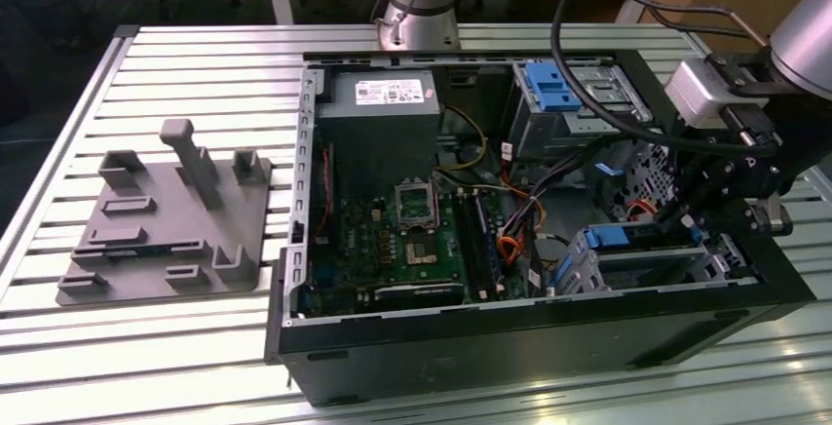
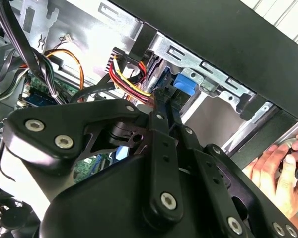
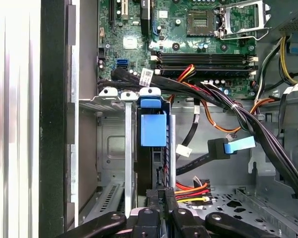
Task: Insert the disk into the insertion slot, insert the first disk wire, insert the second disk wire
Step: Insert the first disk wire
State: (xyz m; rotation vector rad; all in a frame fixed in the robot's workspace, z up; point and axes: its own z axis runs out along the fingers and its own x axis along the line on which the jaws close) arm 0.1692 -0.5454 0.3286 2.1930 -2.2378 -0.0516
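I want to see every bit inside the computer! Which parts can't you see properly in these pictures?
1. The disk: in the first wrist view, its end nearest the gripper is hidden behind the gripper.
2. The insertion slot: in the exterior view, the arm covers part of it.
3. A person's hand: in the second wrist view, the picture edge cuts it off.

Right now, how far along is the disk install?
Done: the disk sits in the insertion slot. In hand: the gripper is at the end of the red-and-yellow wire by the disk's edge; whether it is plugged in I cannot tell. Left: the blue-tipped wire hangs loose, unplugged.
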